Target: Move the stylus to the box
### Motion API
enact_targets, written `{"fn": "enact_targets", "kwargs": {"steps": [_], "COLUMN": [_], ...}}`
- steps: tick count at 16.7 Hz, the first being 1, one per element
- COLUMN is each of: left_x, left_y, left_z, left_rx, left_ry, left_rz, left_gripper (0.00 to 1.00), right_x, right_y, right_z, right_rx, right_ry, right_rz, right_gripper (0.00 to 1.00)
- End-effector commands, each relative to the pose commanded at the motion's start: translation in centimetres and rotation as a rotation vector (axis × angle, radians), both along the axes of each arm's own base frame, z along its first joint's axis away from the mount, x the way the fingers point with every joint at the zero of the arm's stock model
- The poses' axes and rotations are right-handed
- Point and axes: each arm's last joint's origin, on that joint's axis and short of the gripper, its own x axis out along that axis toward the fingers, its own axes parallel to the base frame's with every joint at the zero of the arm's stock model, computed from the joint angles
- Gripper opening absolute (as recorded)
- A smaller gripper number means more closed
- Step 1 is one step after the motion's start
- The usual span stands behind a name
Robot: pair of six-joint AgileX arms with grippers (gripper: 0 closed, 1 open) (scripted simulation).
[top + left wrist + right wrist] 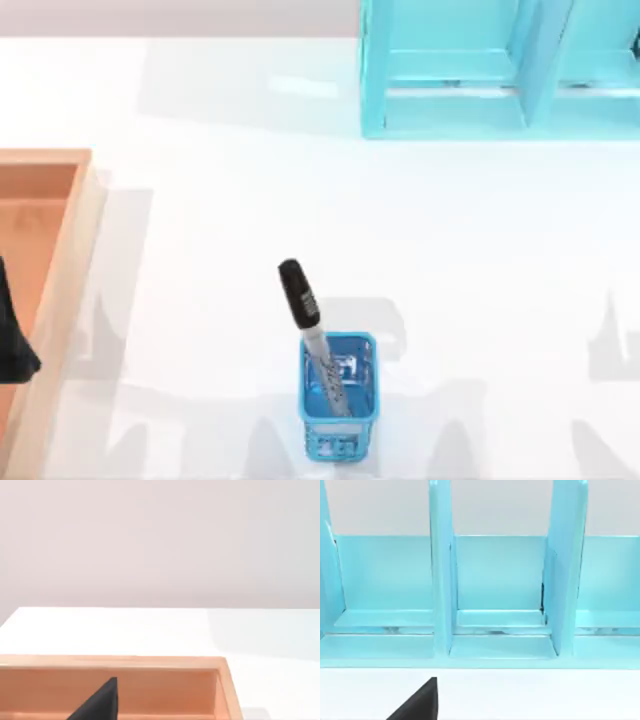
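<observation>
Light is bright and even across the white tabletop, which is washed nearly featureless. Soft grey shadows of the arms lie along its edge from five to seven o'clock in the top view, and a paler one falls at eleven o'clock beside the glossy cyan shelf unit. The slim black-capped stylus looks slightly soft. Slight glare beside the shelf unit.

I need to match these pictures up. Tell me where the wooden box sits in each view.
Top view: the wooden box lies at the table's left edge, cut off by the frame, left of the blue mesh cup.
Left wrist view: its tan rim and orange-brown inside run along the lower part.
Right wrist view: a cyan shelf unit stands there instead.
Shared landmark: the white table.
</observation>
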Motion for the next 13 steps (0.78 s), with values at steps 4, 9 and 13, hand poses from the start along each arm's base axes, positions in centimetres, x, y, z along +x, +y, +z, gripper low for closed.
{"fn": "enact_targets", "kwargs": {"steps": [4, 9, 13], "left_x": [0.2, 1.3, 1.6], "left_y": [-0.3, -3.0, -6.5], "left_z": [0.0, -0.7, -1.9], "left_rx": [-0.029, -0.201, -0.36], "left_ry": [0.003, 0.043, 0.096], "left_rz": [-0.026, -0.2, -0.381], "left_gripper": [1.0, 1.0, 1.0], "right_x": [0.0, 0.0, 0.0], "right_y": [0.0, 0.0, 0.0], "right_z": [0.0, 0.0, 0.0], "right_rx": [0.0, 0.0, 0.0], "right_ry": [0.0, 0.0, 0.0], "right_rz": [0.0, 0.0, 0.0], "right_gripper": [1.0, 1.0, 1.0]}}
